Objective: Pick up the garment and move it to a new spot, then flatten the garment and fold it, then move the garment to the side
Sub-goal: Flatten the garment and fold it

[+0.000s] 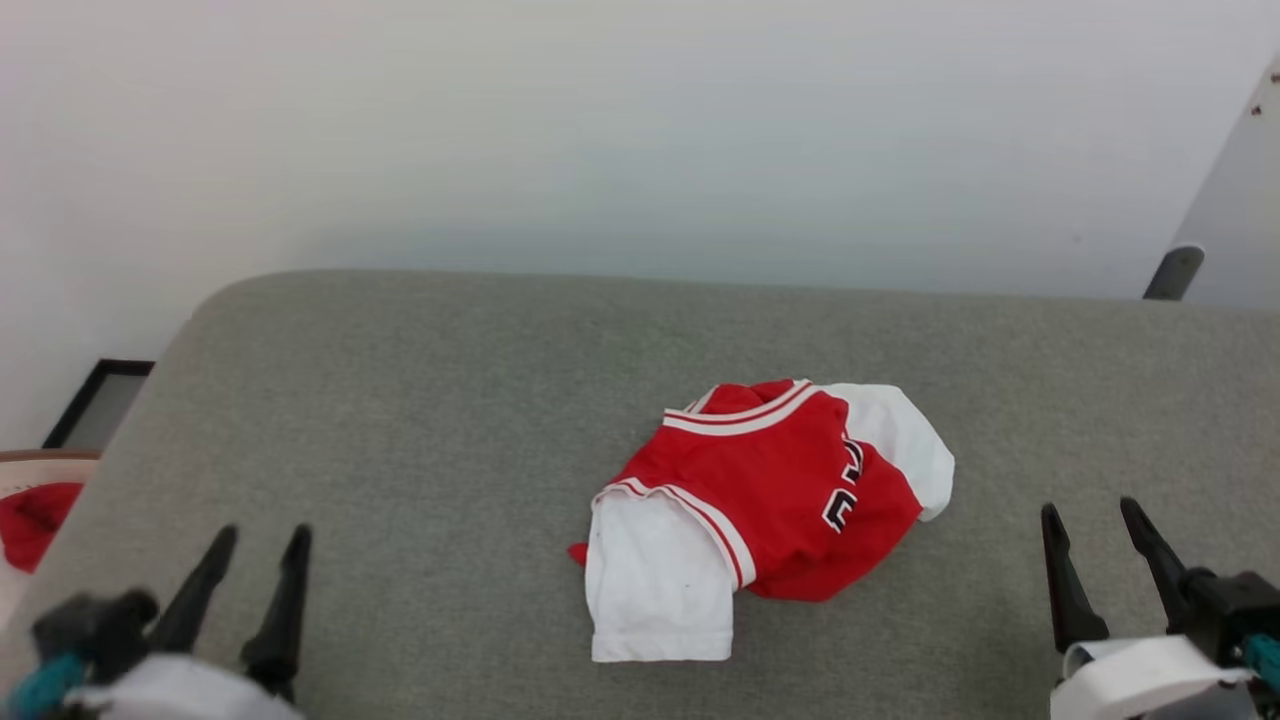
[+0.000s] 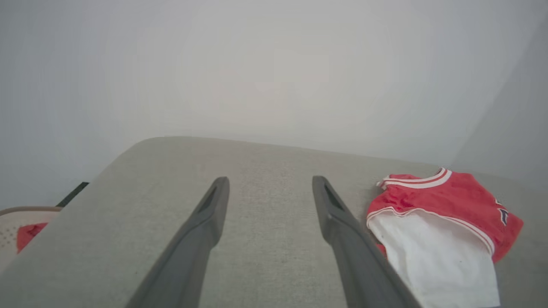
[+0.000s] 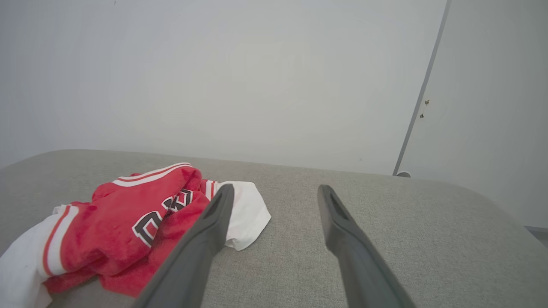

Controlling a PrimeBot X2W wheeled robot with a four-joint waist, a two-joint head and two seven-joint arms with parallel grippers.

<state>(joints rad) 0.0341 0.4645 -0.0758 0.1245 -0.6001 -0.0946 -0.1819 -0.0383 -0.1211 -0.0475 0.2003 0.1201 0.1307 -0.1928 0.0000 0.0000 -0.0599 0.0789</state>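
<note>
On the grey padded surface (image 1: pixel 400 400) in front of the robot, the garment (image 1: pixel 770 490) lies crumpled in a loose heap. It is between the two grippers and a little farther out than their fingertips. It sits nearer the right gripper (image 1: pixel 1089 507) than the left gripper (image 1: pixel 264 532), and is apart from both.

The left gripper has its two dark fingers spread wide, with nothing between them but grey fabric. Seen along those fingers, the garment lies off to their right, with one white sleeve nearest and lying flat. The right gripper is likewise spread wide and empty. From it the garment lies to the left, its other white sleeve just beyond the left fingertip. Black, white-edged lettering shows partly on the rumpled red cloth. The striped collar sits on the far side of the heap from both grippers.

Out past the left gripper, off the surface's edge, a pale container (image 1: pixel 40 455) holds something red (image 1: pixel 35 520), with a dark frame (image 1: pixel 95 405) behind it.
</note>
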